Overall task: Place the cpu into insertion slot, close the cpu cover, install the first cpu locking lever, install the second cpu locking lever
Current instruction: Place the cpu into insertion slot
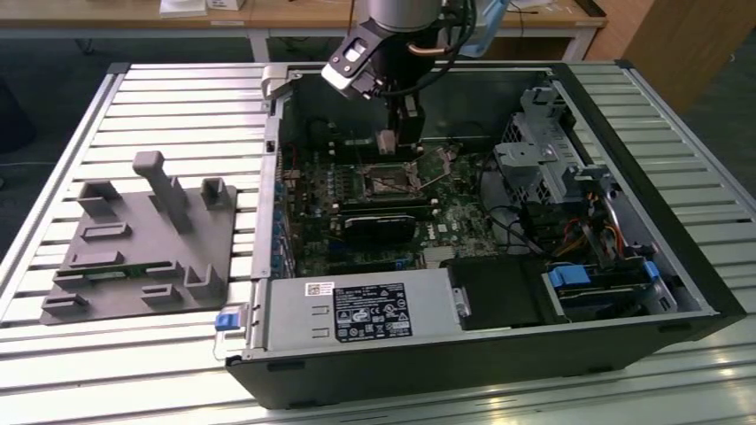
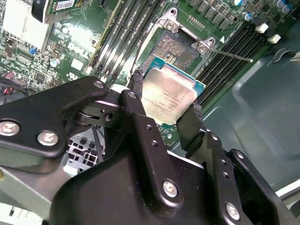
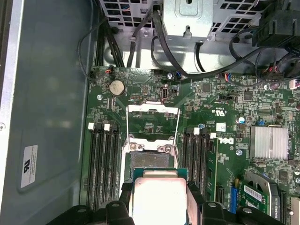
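The black two-fingered gripper (image 2: 163, 107) grips a small flat square chip with a dull silver-grey top, the cpu (image 2: 169, 91), by two opposite edges. It hangs over the square, black-rimmed insertion slot (image 3: 149, 159) without being seated. The thin silver frame of the cpu cover (image 3: 153, 108) lies flipped open on the green motherboard (image 3: 225, 108).
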Action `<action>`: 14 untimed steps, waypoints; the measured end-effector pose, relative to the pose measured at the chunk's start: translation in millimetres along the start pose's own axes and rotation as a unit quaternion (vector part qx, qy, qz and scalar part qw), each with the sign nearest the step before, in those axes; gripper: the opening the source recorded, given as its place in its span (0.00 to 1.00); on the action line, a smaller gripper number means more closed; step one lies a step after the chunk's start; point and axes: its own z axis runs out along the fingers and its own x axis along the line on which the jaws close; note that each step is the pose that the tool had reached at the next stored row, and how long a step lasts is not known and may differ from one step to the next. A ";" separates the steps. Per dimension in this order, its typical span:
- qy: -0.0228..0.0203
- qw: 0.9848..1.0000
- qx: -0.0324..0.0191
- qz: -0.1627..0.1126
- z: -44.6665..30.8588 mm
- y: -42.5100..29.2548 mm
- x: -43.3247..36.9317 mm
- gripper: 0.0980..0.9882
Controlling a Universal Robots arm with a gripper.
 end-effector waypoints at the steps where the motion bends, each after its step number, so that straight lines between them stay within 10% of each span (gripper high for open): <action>1: 0.000 1.000 0.000 0.000 0.6 0.0 0.0 0.49; 14: 0.000 1.000 0.000 0.000 7.3 -0.5 -0.1 0.49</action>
